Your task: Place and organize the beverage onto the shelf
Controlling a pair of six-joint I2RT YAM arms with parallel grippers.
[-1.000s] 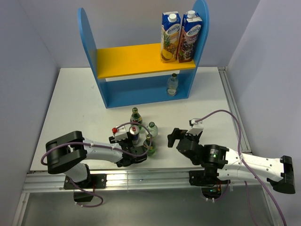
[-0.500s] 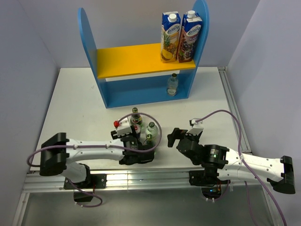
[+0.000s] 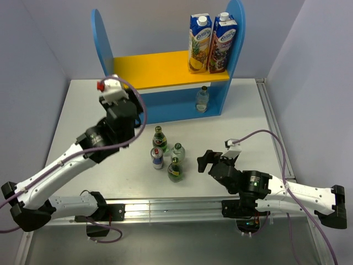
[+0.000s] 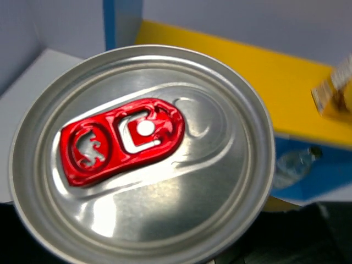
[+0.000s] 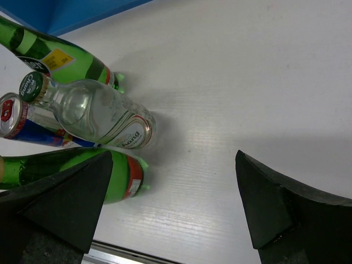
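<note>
Up by shelf (image 3: 102, 38) left side: left gripper (image 3: 126, 110) clamped on upright can (image 4: 140, 159), yellow upper board (image 4: 286, 88) ahead, bit rightward. Right gripper (image 5: 173, 198) spread apart, idling near clear bottle (image 5: 104, 118).

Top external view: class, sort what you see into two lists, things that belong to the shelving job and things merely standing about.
Belong to the job:
shelf
raised can
table can
green bottles
clear bottle on the table
clear bottle on the lower level
juice cartons

Merely standing about:
metal rail
</note>
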